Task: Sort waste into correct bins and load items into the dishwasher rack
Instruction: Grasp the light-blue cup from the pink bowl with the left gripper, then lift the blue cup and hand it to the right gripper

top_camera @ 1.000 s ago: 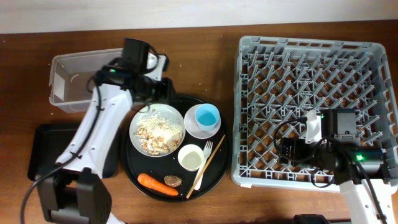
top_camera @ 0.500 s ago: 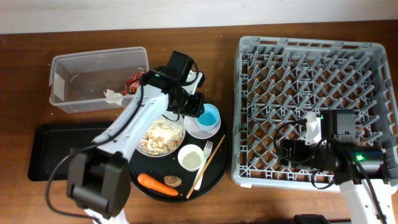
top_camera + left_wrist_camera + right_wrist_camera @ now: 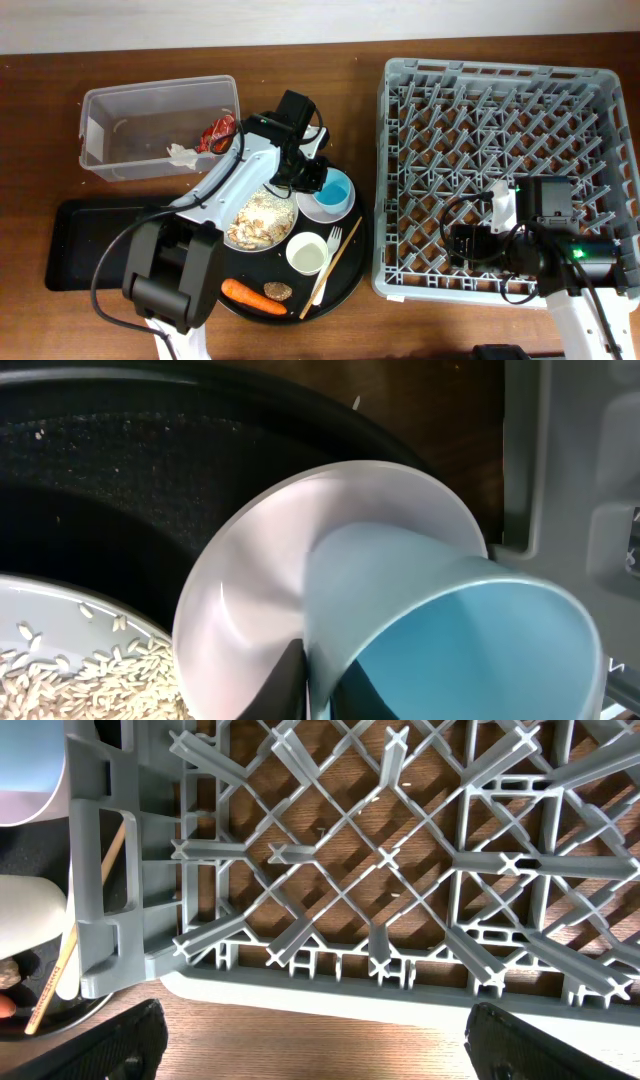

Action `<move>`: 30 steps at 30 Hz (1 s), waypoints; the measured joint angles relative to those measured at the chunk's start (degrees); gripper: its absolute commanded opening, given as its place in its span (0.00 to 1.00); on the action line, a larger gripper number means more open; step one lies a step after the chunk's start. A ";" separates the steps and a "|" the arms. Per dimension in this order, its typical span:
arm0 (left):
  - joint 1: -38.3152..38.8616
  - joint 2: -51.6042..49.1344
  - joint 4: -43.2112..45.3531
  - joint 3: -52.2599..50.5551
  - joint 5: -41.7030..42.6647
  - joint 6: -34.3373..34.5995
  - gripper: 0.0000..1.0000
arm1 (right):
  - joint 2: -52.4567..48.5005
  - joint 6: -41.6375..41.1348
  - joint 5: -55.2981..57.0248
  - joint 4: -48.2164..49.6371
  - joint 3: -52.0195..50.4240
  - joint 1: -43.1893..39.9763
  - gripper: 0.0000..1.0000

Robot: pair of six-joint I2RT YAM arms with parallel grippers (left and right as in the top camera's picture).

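The left end effector (image 3: 318, 685) is clenched on the rim of the one light blue cup (image 3: 460, 630), which tilts inside the single pale bowl (image 3: 240, 600). Just beside is one white plate (image 3: 70, 660) of grains. Farther out lie one small white cup (image 3: 308, 252) and one carrot (image 3: 253, 296). The right end effector (image 3: 320, 1045) gapes wide, empty, over the one dishwasher rack (image 3: 385, 850).

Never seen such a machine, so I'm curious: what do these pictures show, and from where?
Two robot arms work at a table. One picture looks down from above; the others come from a camera on each wrist. A large round black tray carries a white round plate of beige grains and an orange carrot, beside a grey plastic crate. The left gripper pinches the rim of a light blue cup sitting in a pale bowl. The right gripper hangs open, empty.
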State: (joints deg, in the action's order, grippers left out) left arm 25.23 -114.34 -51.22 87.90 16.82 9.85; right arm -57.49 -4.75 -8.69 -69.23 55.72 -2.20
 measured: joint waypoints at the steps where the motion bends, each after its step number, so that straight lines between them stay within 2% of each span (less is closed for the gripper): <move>1: -0.02 0.00 -0.15 0.09 -0.04 0.04 0.00 | 0.00 -0.02 0.00 -0.02 0.00 0.00 0.98; 8: -1.40 -0.02 -5.92 4.74 -0.28 0.09 0.01 | 0.00 -0.04 0.00 -0.20 0.00 0.00 0.98; 12: -5.18 0.17 -10.32 9.94 1.53 0.07 0.00 | 0.00 -0.04 -1.36 -0.39 0.00 0.00 0.98; 15: -8.24 0.87 -10.80 10.64 9.44 -1.66 0.00 | 0.00 -0.02 -4.70 1.03 0.70 0.00 0.98; 18: -11.65 1.64 -11.61 10.69 23.91 -6.01 0.00 | 0.00 -0.02 -11.41 6.23 2.03 0.00 0.98; 22: -12.92 1.68 -11.98 10.71 41.18 -11.32 0.00 | -0.59 0.15 -24.65 14.82 2.36 0.00 0.98; 25: -12.37 1.75 -13.46 10.93 51.19 -14.32 0.00 | -2.60 0.90 -36.24 17.22 2.47 0.00 0.98; 30: -10.12 1.79 -21.88 11.26 55.28 -20.39 0.00 | -4.17 4.22 -47.08 17.09 2.47 0.00 0.98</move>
State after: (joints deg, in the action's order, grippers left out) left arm 15.11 -112.55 -73.10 99.15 72.10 -10.55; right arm -61.67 -0.54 -55.77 -52.14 58.19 -2.20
